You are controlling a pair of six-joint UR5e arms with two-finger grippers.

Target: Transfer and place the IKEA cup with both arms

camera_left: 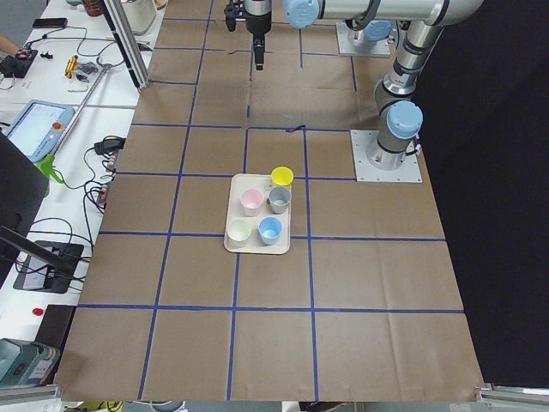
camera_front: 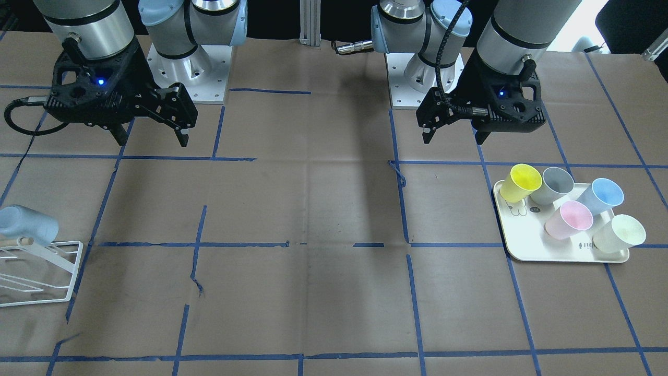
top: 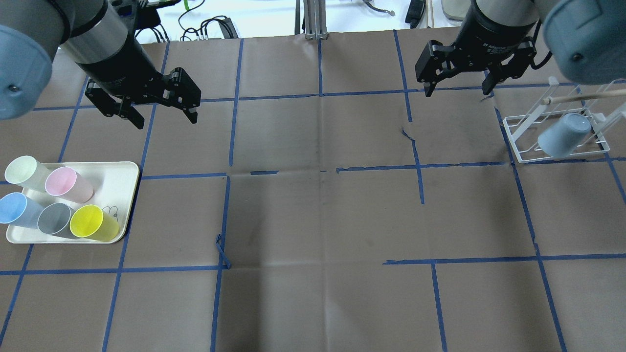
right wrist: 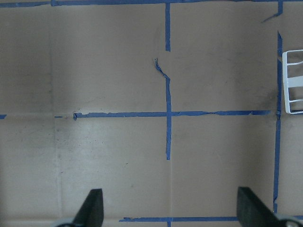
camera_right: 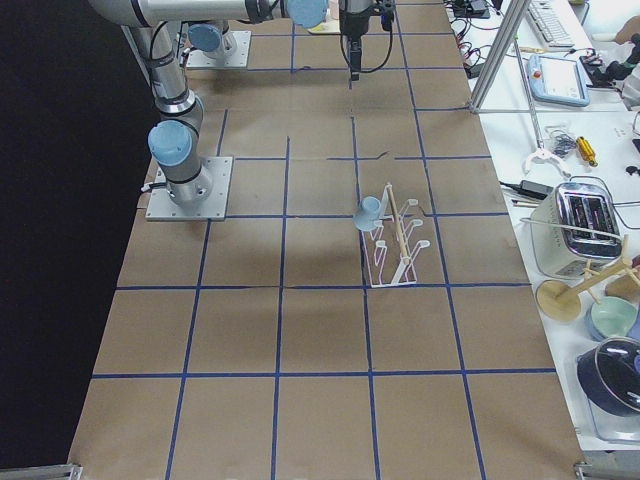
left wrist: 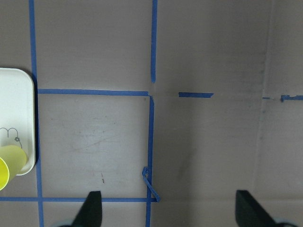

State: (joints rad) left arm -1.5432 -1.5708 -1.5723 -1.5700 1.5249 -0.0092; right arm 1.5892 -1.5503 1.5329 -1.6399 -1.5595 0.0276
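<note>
Two grippers, the left gripper (top: 166, 120) and the right gripper (top: 456, 93), hang wide open, holding nothing, above the table (top: 318, 220), its broad middle between them, the IKEA cup (top: 562, 137) tilted on the white rack (top: 518, 128) near the right fingers, untouched.

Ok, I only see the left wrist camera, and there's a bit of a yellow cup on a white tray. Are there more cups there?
Observer: Yes, the tray holds five: the yellow cup, a grey cup, a pink cup, a pale green cup and a blue cup.
Operator: Any cups somewhere else?
Observer: One pale-blue cup sits tilted on a white wire rack at the robot's right end.
Operator: Is the other arm holding something?
Observer: No, the right gripper is open and empty, near the rack.
</note>
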